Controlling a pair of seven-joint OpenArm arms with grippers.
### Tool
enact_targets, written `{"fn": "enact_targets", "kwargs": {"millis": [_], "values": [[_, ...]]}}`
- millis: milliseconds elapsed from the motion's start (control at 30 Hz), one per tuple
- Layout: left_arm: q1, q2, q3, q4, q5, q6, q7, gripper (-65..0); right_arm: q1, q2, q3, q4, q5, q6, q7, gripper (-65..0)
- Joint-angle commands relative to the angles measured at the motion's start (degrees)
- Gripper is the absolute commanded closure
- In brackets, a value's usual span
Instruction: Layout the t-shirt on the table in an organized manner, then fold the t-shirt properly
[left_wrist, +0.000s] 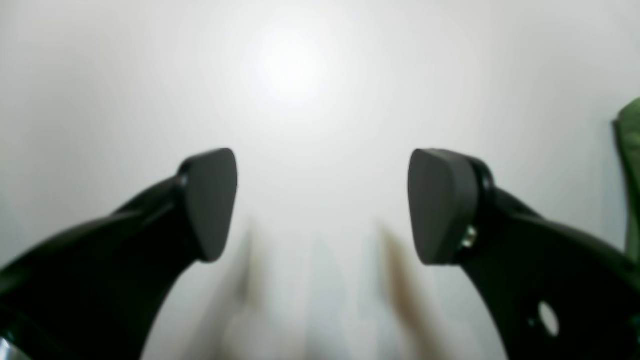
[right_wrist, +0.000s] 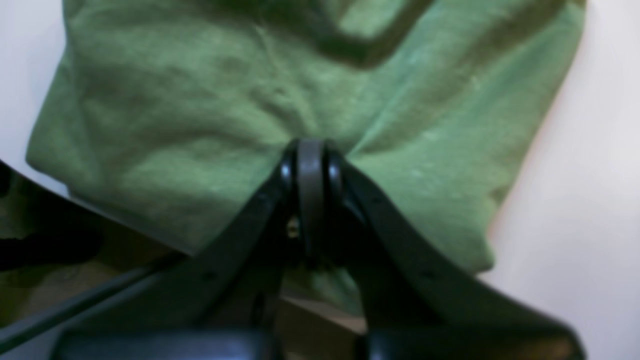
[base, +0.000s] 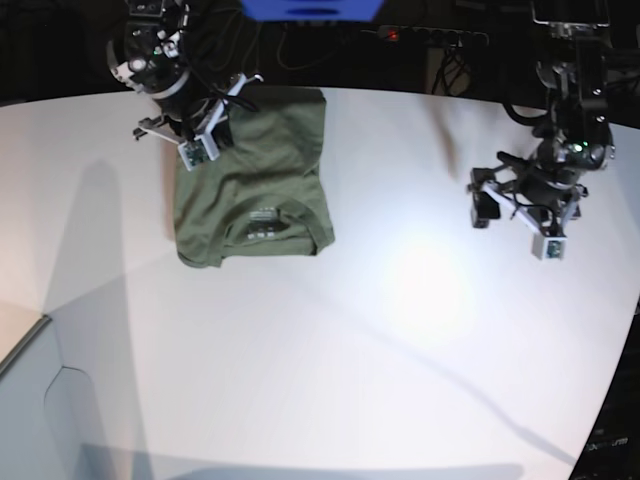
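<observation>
Base view showed the t-shirt (base: 255, 180) folded into a narrow stack at the upper left of the table (base: 330, 380). At its top edge the right gripper (right_wrist: 311, 165) sat pressed together, pinching the cloth. Far right, the left gripper (left_wrist: 322, 205) hung spread above bare tabletop.

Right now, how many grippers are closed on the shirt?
1. The right gripper is shut on the olive-green cotton t-shirt at the white table's far edge; the left gripper hangs open over bare tabletop.
</observation>
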Motion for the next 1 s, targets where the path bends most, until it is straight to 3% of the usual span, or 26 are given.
{"fn": "enact_targets", "kwargs": {"millis": [0, 200, 433, 633, 700, 867, 967], "values": [[-0.9, 0.0, 0.4, 1.0, -0.5, -0.2, -0.9, -51.4, -0.5, -0.1, 0.1, 2.3, 0.9, 0.0, 2.6, 0.0], [-0.6, 4.0, 4.2, 4.7, -0.5, -0.2, -0.5, -51.4, -4.0, -0.1, 0.1, 11.0, 0.9, -0.2, 6.5, 0.0], [3.2, 8.9, 10.5, 12.0, -0.5, -0.2, -0.5, -51.4, -3.2, -0.1, 5.2, 8.1, 0.9, -0.1, 6.5, 0.0], [4.1, 8.3, 11.2, 11.7, -0.2, -0.2, -0.5, -51.4, -1.6, -0.1, 8.2, 1.2, 0.9, 0.0, 6.7, 0.0], [4.7, 6.1, 9.4, 11.7, -0.5, -0.2, -0.5, -51.4, -1.6, -0.1, 8.2, 0.4, 0.9, 0.0, 6.7, 0.0], [7.7, 4.5, 3.7, 12.3, -0.5, -0.2, -0.5, -51.4, -2.4, -0.1, 8.3, 5.4, 1.2, 0.0, 6.7, 0.0], [10.9, 4.5, -0.1, 12.4, -0.5, -0.2, -0.4, -51.3, -5.0, -0.1, 9.9, 10.3, 6.7, 0.0, 6.7, 0.0]]}}
